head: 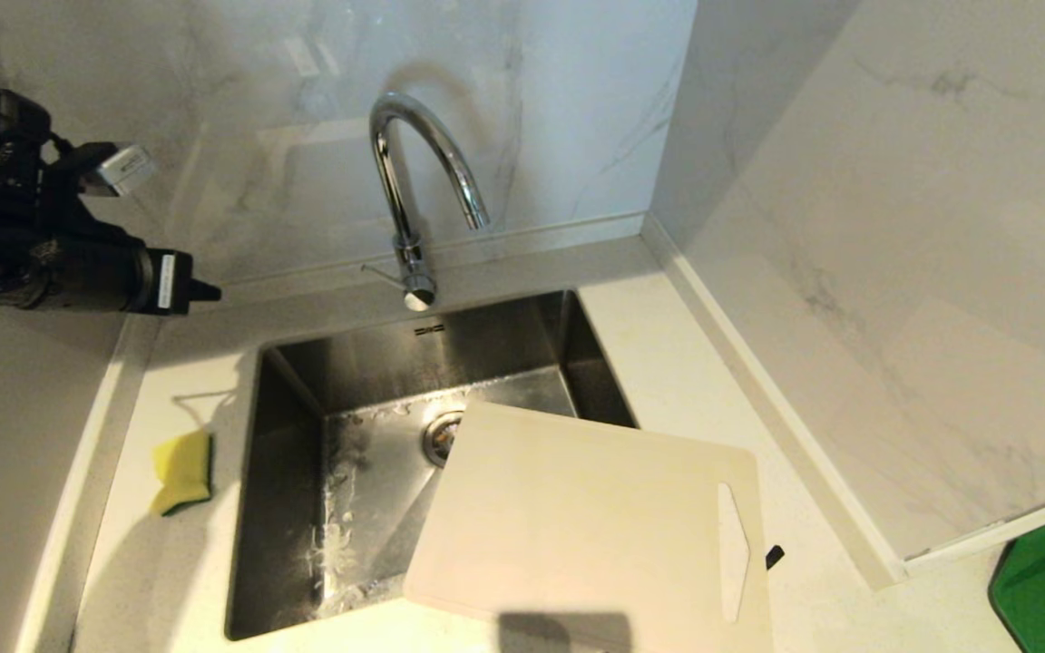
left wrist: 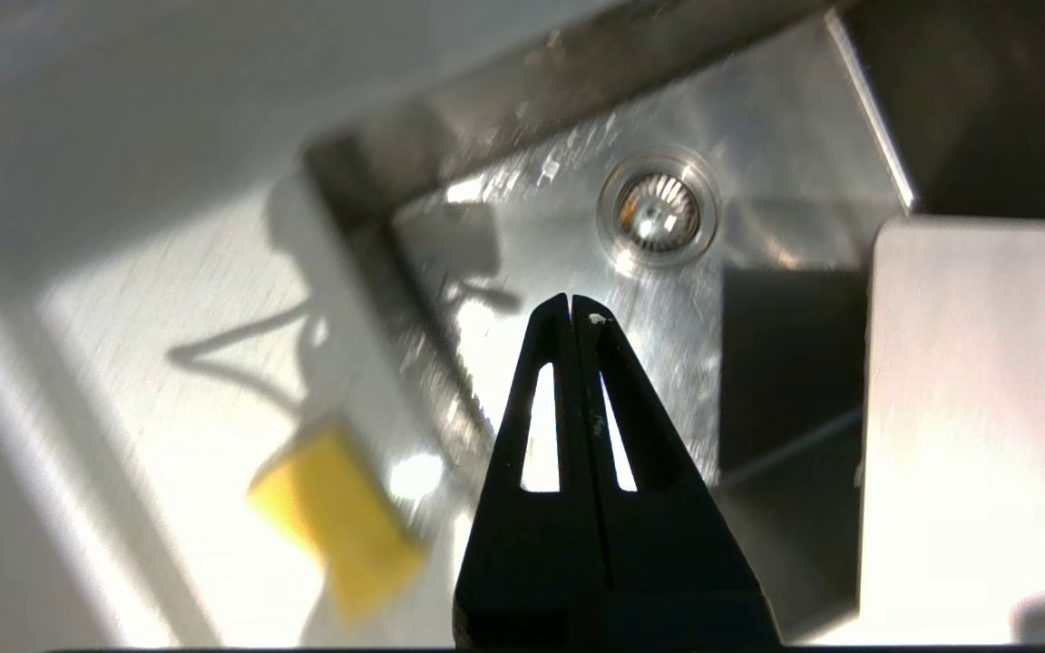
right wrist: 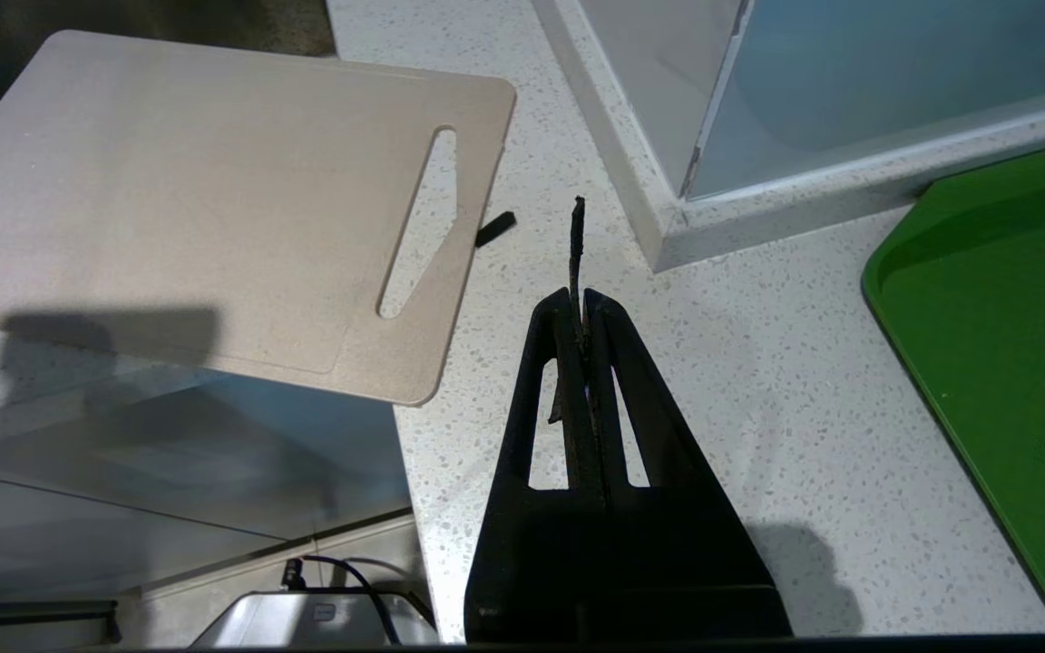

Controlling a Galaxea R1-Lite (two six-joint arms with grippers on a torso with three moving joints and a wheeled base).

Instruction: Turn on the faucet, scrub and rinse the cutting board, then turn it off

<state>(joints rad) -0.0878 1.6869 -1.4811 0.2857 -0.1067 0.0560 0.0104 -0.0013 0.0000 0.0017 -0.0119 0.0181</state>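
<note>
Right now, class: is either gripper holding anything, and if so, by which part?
The right gripper holds a thin dark strip between its fingers. The left gripper is shut and empty above the sink; the right gripper is shut over the counter.

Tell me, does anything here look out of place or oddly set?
Yes: the cutting board lies askew, half on the counter and half jutting over the sink. A thin dark strip sticks out from the shut right gripper. The sponge lies on the counter.

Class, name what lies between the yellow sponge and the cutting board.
The sink basin with its drain, seen in the head view, separates sponge from cutting board.
</note>
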